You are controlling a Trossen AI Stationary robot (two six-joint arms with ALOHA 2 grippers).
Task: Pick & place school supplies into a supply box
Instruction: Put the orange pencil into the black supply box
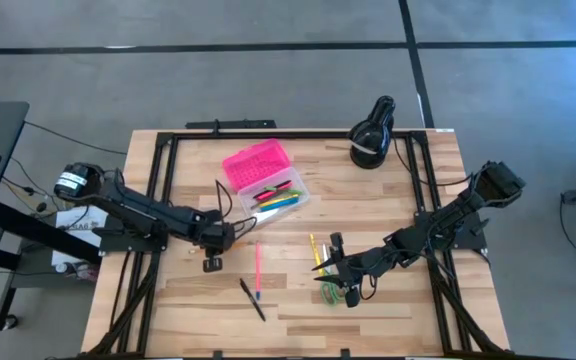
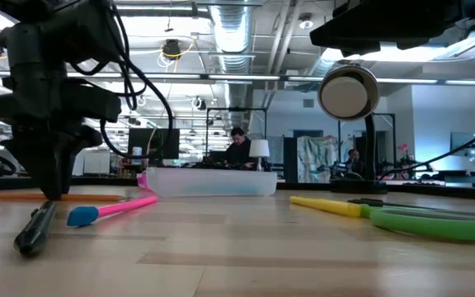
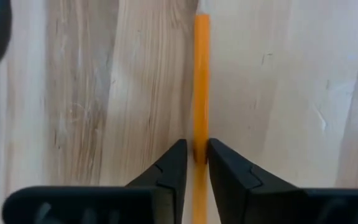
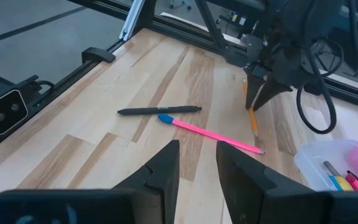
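An orange pencil (image 3: 201,74) lies flat on the table. My left gripper (image 3: 196,155) points down over it, slightly open, one fingertip close on each side; the same gripper (image 4: 261,99) shows in the right wrist view. The supply box (image 1: 278,195) stands at the far middle with its pink lid (image 1: 256,163) laid open and several pens inside. A pink pen (image 1: 258,268) and a black pen (image 1: 252,298) lie near the front. My right gripper (image 4: 197,162) is open and holds nothing, hovering by a yellow pencil (image 1: 315,250) and green scissors (image 1: 334,292). My left gripper comes from above, and its fingers (image 3: 225,171) stand across the orange pencil's shaft (image 3: 201,140). The pencil lies flat on the table along its whole length. Whether the fingers touch it, I cannot tell.
A black round lamp-like object (image 1: 372,135) stands at the far right corner. Black rails (image 1: 163,200) frame the table's edges. Bare wood lies between the box and the pens at the front.
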